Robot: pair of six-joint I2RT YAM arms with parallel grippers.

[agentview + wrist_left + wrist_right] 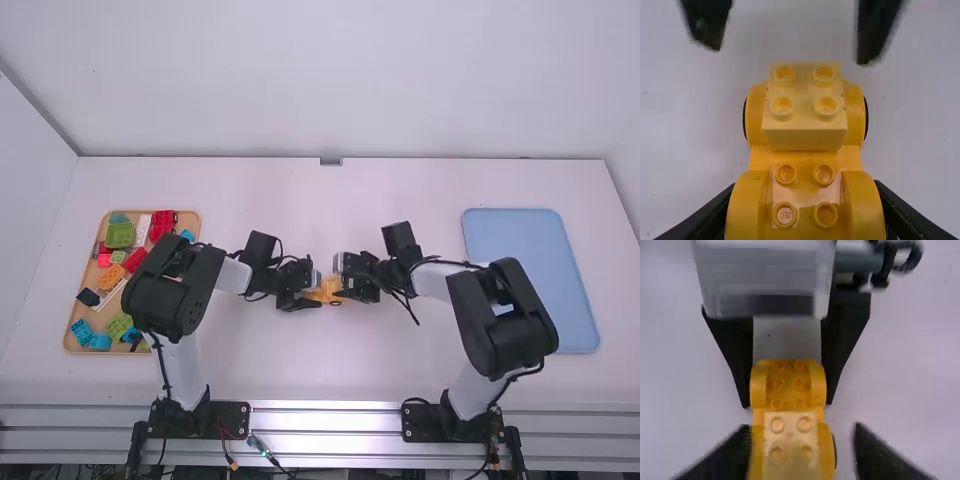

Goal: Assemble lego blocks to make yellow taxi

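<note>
Your left gripper (314,294) is closed on one end of the yellow car body (806,164). Your right gripper (342,294) is half open, its fingers spaced either side of the body's opposite end, gripping nothing. The pale yellow brick (804,135) is seated on that end. Relative to the body, the block tray (100,352) lies well left, the blue tray (548,300) well right.

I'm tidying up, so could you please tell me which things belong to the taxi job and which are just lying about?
Job:
- yellow car base, clamped by the left end effector
- pale yellow block on it
- right end effector, open

Apparently lying about:
- mixed coloured blocks
- their wooden tray
- blue tray
</note>
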